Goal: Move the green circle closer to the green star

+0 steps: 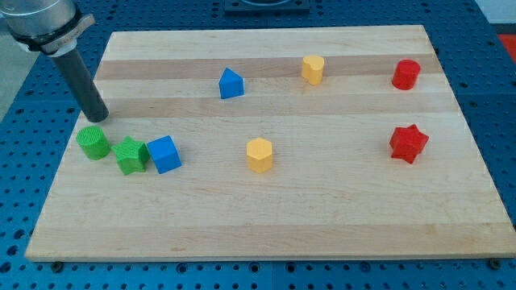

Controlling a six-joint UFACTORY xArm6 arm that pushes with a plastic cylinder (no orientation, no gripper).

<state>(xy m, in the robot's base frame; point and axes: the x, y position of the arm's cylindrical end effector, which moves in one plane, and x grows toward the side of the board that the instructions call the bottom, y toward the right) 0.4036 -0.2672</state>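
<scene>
Green circle block (93, 142) sits just beside green star block (131, 155) on wooden desk (322, 201); my tip (99, 118) just above the circle; end effector is a plain rod, holding nothing.

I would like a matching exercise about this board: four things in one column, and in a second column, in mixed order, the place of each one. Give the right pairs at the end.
Column one:
1. green circle
2. red star
3. my tip
4. blue cube

Column two:
A. on the view's right side of the board
B. just above the green circle, at the view's left
C. directly at the view's right of the green star
D. directly at the view's left of the green star

Pairs: 1-D, 2-A, 3-B, 4-C
</scene>
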